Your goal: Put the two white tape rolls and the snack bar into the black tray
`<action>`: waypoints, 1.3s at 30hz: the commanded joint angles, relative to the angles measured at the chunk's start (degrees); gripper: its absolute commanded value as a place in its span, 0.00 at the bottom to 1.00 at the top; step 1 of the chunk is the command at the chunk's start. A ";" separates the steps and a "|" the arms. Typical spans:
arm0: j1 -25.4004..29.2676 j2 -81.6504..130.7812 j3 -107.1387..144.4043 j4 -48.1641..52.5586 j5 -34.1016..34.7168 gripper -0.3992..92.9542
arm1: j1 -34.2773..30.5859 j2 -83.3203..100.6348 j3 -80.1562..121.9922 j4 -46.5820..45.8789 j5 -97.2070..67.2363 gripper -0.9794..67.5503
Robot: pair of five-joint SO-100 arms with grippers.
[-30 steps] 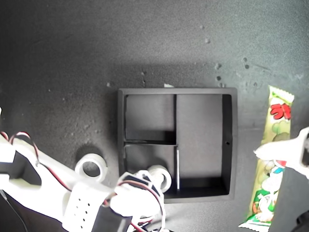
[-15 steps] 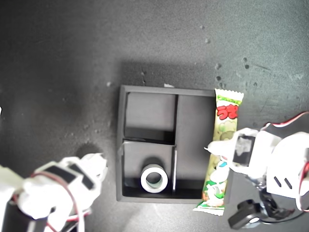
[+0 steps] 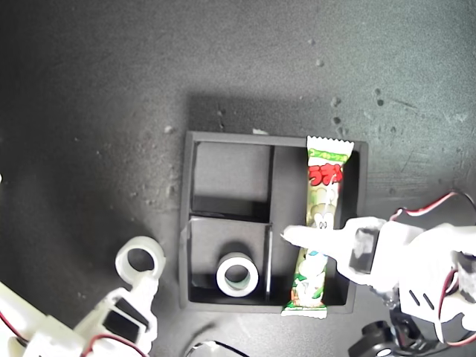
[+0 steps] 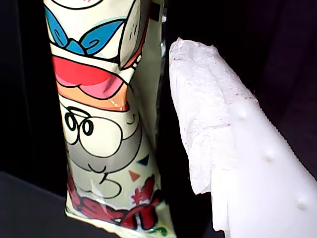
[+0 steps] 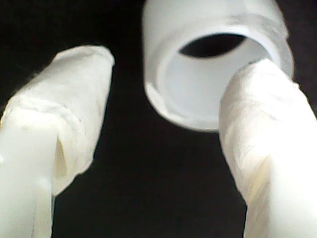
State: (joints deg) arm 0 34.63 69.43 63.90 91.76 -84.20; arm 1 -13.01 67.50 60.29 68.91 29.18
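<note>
Dark grey speckled tabletop (image 3: 111, 89) fills the exterior view. Square matte black tray (image 3: 355, 223) with inner dividers sits mid-frame.

Long green-and-white snack bar packet (image 3: 321, 201) with red letters lies lengthwise in the tray's long compartment, toward its wall on the exterior view's right; both crimped ends overlap the tray rims.

My first gripper (image 3: 312, 239), white plastic, reaches in from the exterior view's right. One finger (image 4: 208, 114) is beside the packet; the other isn't visible, so I cannot tell whether it grips.

My second gripper (image 5: 166, 124) at the exterior view's lower left is spread apart, holding nothing.

One small white tape ring (image 3: 237, 274) lies flat in the small compartment nearer the exterior view's bottom. Second white tape ring (image 3: 140, 259) is on the table, outside the tray, just ahead of my second gripper's fingertips (image 5: 79, 74).
</note>
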 commanded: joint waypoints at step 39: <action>-27.60 -0.26 -31.64 13.10 30.15 0.01 | 8.96 63.37 35.33 12.22 53.35 0.00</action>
State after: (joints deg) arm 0 9.76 70.66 42.98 103.97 -58.71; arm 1 -5.98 117.07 70.22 91.32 81.04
